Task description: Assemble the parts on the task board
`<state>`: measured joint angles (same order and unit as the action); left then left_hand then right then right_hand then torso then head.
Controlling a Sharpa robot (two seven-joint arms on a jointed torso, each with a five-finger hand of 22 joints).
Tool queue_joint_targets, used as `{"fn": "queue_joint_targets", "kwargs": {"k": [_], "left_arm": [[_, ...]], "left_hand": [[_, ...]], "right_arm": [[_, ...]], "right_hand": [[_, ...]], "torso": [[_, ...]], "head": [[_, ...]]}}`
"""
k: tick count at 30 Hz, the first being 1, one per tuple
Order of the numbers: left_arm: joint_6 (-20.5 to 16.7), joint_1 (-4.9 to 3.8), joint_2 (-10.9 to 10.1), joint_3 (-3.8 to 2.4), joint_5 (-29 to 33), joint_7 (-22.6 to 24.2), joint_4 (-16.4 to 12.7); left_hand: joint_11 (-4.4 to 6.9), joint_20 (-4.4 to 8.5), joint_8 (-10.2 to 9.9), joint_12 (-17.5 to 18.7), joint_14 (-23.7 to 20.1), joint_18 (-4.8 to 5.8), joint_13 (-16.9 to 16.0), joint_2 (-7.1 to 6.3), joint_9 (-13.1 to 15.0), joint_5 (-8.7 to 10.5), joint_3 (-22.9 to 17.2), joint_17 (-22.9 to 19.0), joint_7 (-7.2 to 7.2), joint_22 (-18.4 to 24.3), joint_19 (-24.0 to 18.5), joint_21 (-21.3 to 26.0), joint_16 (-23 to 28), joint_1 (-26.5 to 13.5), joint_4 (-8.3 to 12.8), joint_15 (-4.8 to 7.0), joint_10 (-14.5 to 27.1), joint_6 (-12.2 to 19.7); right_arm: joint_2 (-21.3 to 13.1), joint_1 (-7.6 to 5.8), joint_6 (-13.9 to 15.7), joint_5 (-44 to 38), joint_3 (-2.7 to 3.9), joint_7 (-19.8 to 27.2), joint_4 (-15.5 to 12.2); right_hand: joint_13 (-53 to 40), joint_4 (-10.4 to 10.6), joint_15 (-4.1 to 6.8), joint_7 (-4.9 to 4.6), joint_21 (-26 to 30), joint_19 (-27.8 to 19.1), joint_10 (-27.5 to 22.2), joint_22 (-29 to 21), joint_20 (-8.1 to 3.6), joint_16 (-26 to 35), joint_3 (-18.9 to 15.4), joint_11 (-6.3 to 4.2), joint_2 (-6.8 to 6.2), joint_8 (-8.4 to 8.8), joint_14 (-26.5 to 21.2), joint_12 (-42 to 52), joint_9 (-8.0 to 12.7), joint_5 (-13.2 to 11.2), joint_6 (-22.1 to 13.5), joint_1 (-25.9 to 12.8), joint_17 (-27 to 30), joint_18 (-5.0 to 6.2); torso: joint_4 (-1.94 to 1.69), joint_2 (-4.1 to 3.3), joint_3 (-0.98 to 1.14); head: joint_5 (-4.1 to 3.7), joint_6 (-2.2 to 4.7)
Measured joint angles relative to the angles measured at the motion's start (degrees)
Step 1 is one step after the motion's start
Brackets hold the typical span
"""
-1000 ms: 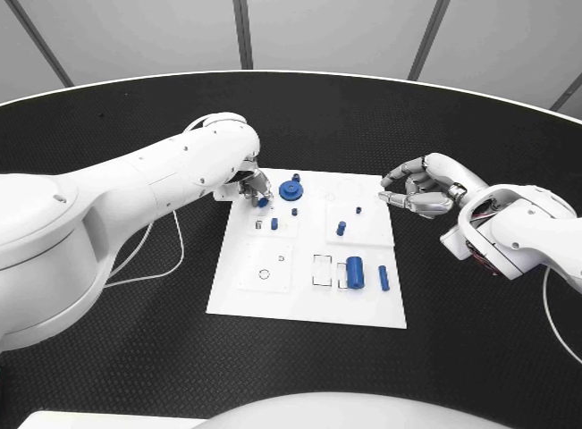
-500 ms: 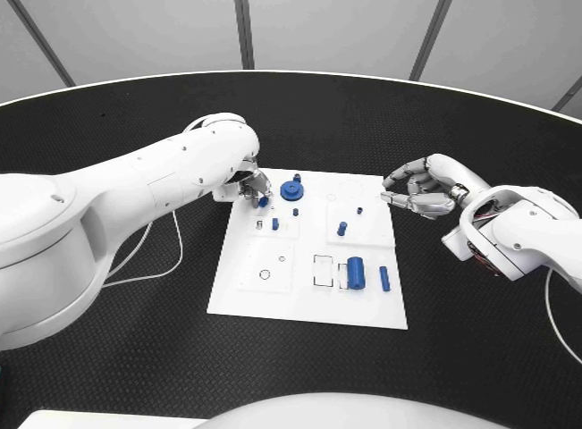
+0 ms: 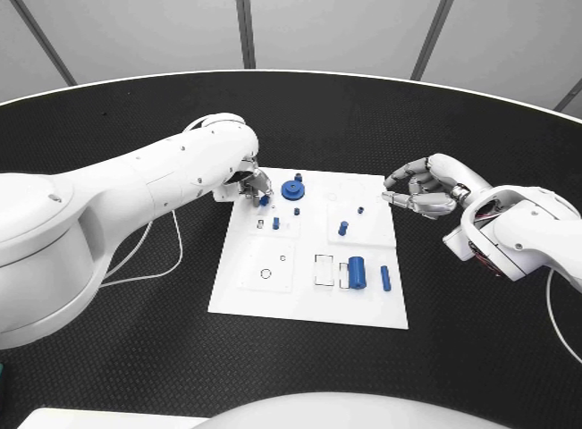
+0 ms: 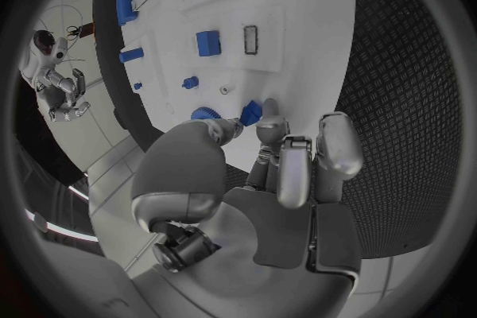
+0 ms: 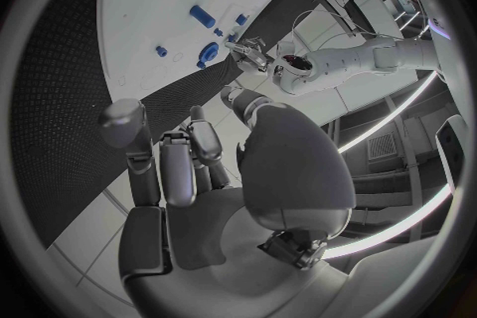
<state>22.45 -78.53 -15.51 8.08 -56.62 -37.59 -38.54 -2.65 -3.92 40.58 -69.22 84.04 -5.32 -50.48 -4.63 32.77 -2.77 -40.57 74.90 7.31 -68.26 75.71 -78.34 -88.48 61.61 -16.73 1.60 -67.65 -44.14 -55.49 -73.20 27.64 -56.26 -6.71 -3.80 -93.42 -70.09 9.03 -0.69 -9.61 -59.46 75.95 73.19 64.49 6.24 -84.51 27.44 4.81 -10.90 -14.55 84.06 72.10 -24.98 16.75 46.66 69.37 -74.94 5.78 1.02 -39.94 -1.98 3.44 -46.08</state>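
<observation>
From the head view, you see the flat white task board [image 3: 310,295] lying mid-worktop on the black textured worktop [image 3: 110,340]. The left hand [image 3: 253,185] pinches a small blue peg [image 3: 264,201] at the board's far left corner, beside a round blue gear [image 3: 292,189]. The right hand [image 3: 419,190] hovers off the board's right edge, fingers curled, holding nothing.

From the left wrist view, your silver fingertips [image 4: 270,115] close on that peg [image 4: 250,113].
</observation>
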Motion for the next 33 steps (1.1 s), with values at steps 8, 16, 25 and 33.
{"fn": "queue_joint_targets", "kwargs": {"k": [8,16,25,33], "left_arm": [[-1.4,-0.01,-0.2,0.00,0.0,0.4,-0.2],[-0.8,-0.02,-0.5,0.00,0.0,0.8,-0.6],[-1.0,-0.02,-1.0,0.00,0.4,1.0,-1.0],[-1.7,-0.03,-1.6,-0.01,0.6,1.2,-1.7]], "left_hand": [[-0.01,0.00,0.0,0.0,0.0,0.00,0.0,-0.13,-0.1,0.12,-0.3,0.0,0.19,-0.2,0.0,0.0,0.0,0.0,1.0,-0.01,0.0,0.2],[-0.10,-0.18,-0.1,0.7,-0.1,-0.01,1.8,-1.18,-0.2,-0.10,0.6,0.0,0.40,-0.4,-0.2,0.0,0.0,0.6,2.1,-0.10,0.9,0.4],[-0.35,-0.38,-0.2,1.0,0.1,-0.01,2.4,-1.92,-0.4,-0.09,0.1,0.0,0.40,-0.3,-0.4,0.0,0.0,0.0,3.8,-0.30,1.3,0.4],[-0.42,-0.38,-0.2,1.0,-0.1,0.00,2.4,-2.33,-0.4,-0.04,0.1,0.0,0.40,-0.3,-0.4,0.0,0.0,0.1,4.7,-0.50,1.4,0.4]], "right_arm": [[0.0,0.00,0.0,0.0,0.00,0.0,0.1],[0.0,0.01,0.1,0.0,0.00,-0.1,0.3],[-0.1,0.01,0.1,0.0,0.00,-0.1,0.4],[0.0,0.01,0.2,0.0,0.00,-0.1,0.7]], "right_hand": [[0.0,0.1,0.00,0.00,0.0,0.0,0.0,0.0,0.00,0.0,-0.1,0.00,0.00,-0.23,0.0,0.0,0.0,0.0,0.0,0.0,0.0,0.00],[-0.1,0.2,0.00,0.00,0.0,0.0,0.0,0.0,0.00,0.0,-0.2,0.00,0.00,-0.22,0.0,0.0,0.0,0.0,0.0,0.0,0.0,0.00],[-0.1,0.3,0.00,0.00,0.0,0.0,0.0,0.0,0.00,0.0,0.0,0.00,0.00,-0.22,0.0,0.0,0.0,0.0,0.0,0.0,0.0,0.00],[0.0,0.3,0.00,0.00,0.0,0.0,0.0,0.0,0.00,0.0,0.0,0.00,0.00,-0.22,0.0,0.0,0.0,0.0,0.0,0.0,0.0,0.00]], "torso": [[0.07,0.00,0.00],[0.07,-0.01,0.00],[0.07,-0.02,0.01],[0.06,0.02,0.03]], "head": [[0.12,0.03],[0.13,0.05],[0.16,-0.08],[0.22,-0.10]]}}
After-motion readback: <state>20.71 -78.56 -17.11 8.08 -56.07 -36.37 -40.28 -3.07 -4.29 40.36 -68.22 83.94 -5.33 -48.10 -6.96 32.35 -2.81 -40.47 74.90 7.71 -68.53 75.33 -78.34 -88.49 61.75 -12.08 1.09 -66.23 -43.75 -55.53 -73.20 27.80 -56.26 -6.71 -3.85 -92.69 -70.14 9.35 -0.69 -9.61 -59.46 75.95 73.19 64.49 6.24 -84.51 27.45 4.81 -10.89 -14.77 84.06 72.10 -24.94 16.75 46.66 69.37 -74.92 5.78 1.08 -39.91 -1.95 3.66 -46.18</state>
